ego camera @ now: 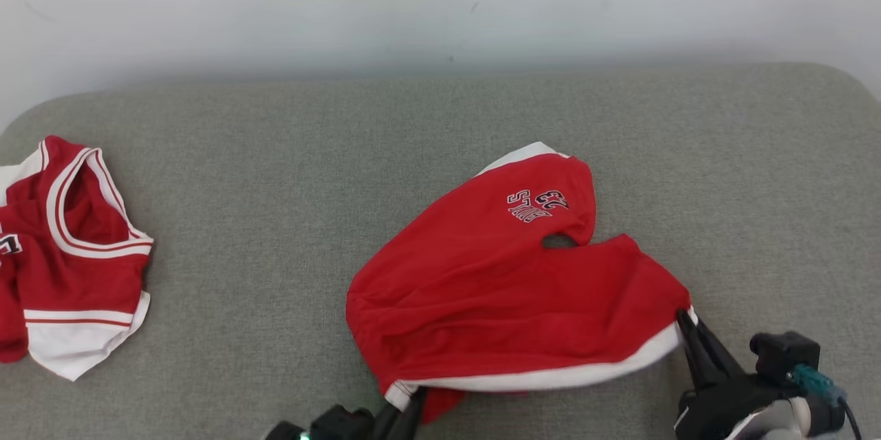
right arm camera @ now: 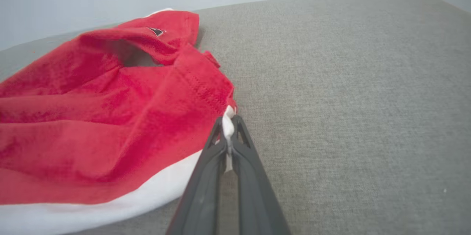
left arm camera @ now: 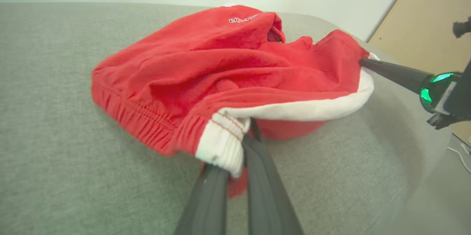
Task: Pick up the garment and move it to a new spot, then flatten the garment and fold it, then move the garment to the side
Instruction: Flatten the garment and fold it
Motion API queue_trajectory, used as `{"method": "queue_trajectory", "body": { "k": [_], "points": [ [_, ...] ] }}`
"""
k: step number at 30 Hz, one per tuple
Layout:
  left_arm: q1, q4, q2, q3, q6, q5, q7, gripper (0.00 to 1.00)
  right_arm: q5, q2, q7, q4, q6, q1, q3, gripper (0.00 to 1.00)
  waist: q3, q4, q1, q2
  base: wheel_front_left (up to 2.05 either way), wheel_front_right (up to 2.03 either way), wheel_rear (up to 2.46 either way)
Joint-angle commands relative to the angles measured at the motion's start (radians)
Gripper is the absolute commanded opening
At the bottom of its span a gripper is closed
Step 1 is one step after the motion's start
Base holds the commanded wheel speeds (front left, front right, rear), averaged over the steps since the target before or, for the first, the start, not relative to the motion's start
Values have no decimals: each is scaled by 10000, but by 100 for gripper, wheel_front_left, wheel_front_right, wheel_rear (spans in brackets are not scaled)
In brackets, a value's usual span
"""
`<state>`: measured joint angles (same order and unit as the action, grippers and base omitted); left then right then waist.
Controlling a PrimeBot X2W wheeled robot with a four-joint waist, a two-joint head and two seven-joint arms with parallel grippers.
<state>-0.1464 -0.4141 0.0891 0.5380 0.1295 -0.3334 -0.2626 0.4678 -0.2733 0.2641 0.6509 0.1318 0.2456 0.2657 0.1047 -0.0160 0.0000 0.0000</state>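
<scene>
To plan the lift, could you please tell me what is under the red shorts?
The shorts rest on the grey cushion; a red fold hangs by the left gripper. Anything else beneath is covered by cloth.

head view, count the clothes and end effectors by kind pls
red shorts: 1
red and white jersey: 1
end effectors: 2, left end effector and right end effector, each shut on the red shorts
total: 4
</scene>
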Motion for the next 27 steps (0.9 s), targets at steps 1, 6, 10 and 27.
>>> {"method": "queue_trajectory", "body": {
  "k": [1,6,10,27],
  "points": [
    [-117,210,171,-147,10,204,-34,0,104,-110,4,-292,-22,29,54,0,-116,-88,0,0,0,0,0],
    [-1306,740,828,-88,10,262,-26,0,556,-231,4,-1156,-22,803,230,0,-98,-213,0,0,0,0,0],
    [-3234,1137,1718,384,0,159,385,0,773,-393,-92,-1299,-22,2139,474,0,265,-455,0,0,0,0,0],
    [-14576,405,3448,2425,-5,-2058,3126,0,2337,-1077,-2126,-161,-23,11692,599,0,4386,-1613,0,0,0,0,0]
  ]
}}
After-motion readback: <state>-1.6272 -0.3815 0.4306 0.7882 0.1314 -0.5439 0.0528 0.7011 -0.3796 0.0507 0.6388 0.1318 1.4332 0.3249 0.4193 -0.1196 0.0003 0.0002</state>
